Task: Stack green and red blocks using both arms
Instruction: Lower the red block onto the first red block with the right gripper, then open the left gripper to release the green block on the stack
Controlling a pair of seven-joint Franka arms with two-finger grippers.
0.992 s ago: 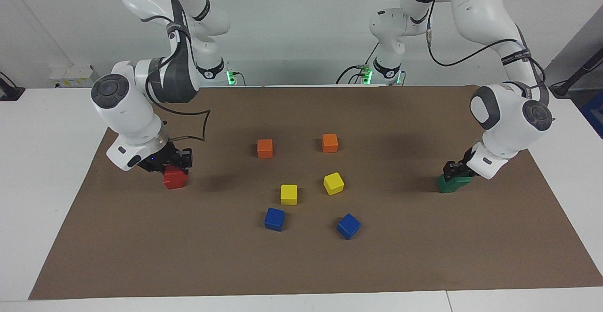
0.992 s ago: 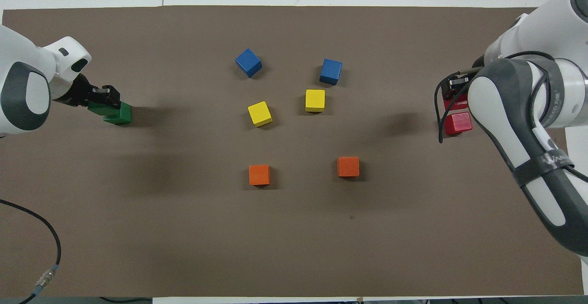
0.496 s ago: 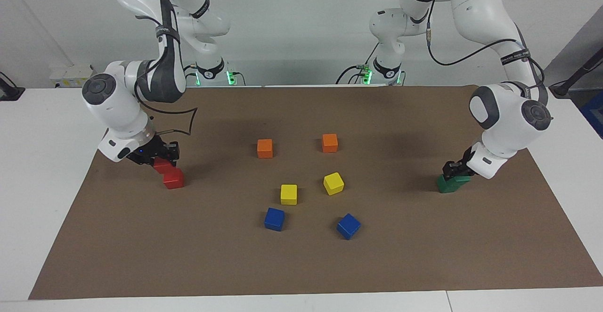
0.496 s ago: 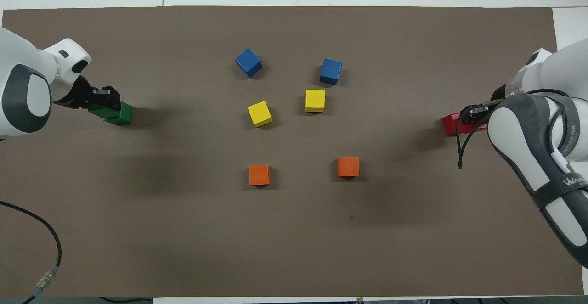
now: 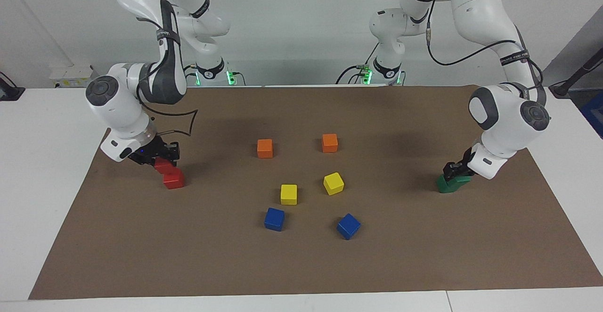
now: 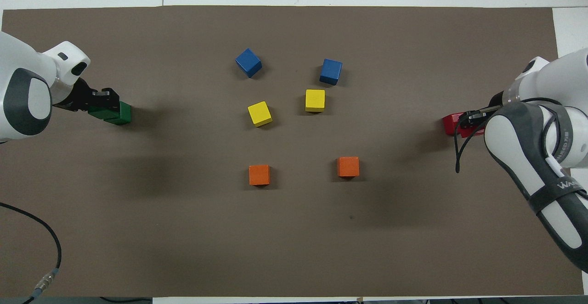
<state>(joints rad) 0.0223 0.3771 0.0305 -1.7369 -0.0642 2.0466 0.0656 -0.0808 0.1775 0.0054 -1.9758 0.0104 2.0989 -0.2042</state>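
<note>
My right gripper (image 5: 165,154) is shut on a red block (image 5: 162,164) and holds it low, over the nearer edge of the second red block (image 5: 174,179) on the brown mat. In the overhead view the right gripper (image 6: 469,118) and its red block (image 6: 451,124) hide most of the lower one. My left gripper (image 5: 453,169) is shut on a green block (image 5: 460,179) that sits tilted on the second green block (image 5: 446,185). In the overhead view the left gripper (image 6: 104,97) is over the green blocks (image 6: 117,114).
In the middle of the brown mat (image 5: 301,265) lie two orange cubes (image 5: 264,148) (image 5: 330,143), two yellow cubes (image 5: 289,194) (image 5: 333,183) and two blue cubes (image 5: 274,219) (image 5: 348,226). A cable (image 6: 46,239) lies at the mat's near corner by the left arm.
My right gripper has carried its red block toward the right arm's end of the table, to the lower red block's edge. The left gripper has barely moved on the green blocks.
</note>
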